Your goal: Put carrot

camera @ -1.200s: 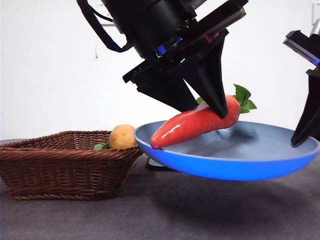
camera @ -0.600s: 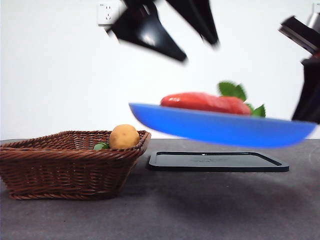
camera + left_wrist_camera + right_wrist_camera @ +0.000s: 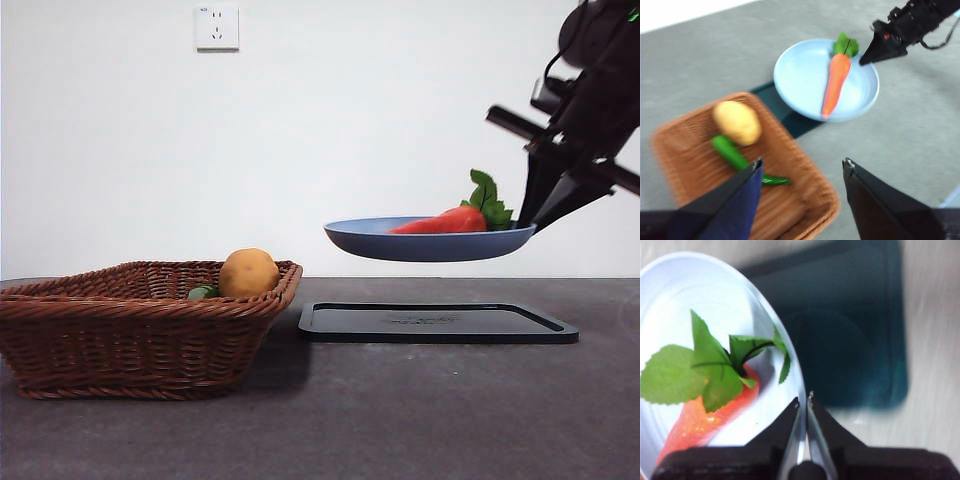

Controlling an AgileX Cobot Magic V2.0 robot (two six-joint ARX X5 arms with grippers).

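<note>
I'm looking level across a dark grey table (image 3: 420, 420) with a plain white wall (image 3: 330, 130) behind it, and a white socket plate (image 3: 217, 27) sits high on that wall. Biggest thing on the surface is the brown wicker basket (image 3: 130, 335) at the left of the front view; I can see a yellow-tan potato (image 3: 248, 273) in it and a small green vegetable (image 3: 201, 292) tucked just beside the potato. To the basket's right a flat black tray (image 3: 435, 324) lies on the table, close to the basket's corner. Above that tray, clear of it, a blue plate (image 3: 425, 245) hangs in the air, roughly level. My right gripper (image 3: 803, 401) has its jaws pinched tight on the plate's rim, with the arm coming in from the upper right of the front view. The carrot (image 3: 445, 221) lies inside the plate, leafy green top toward the gripped edge, pointed end toward the basket side. My left gripper (image 3: 802, 172) is up high over the basket, jaws spread apart with nothing between them, looking down on basket, tray and plate. Nothing stands between the plate and the tray under it.
</note>
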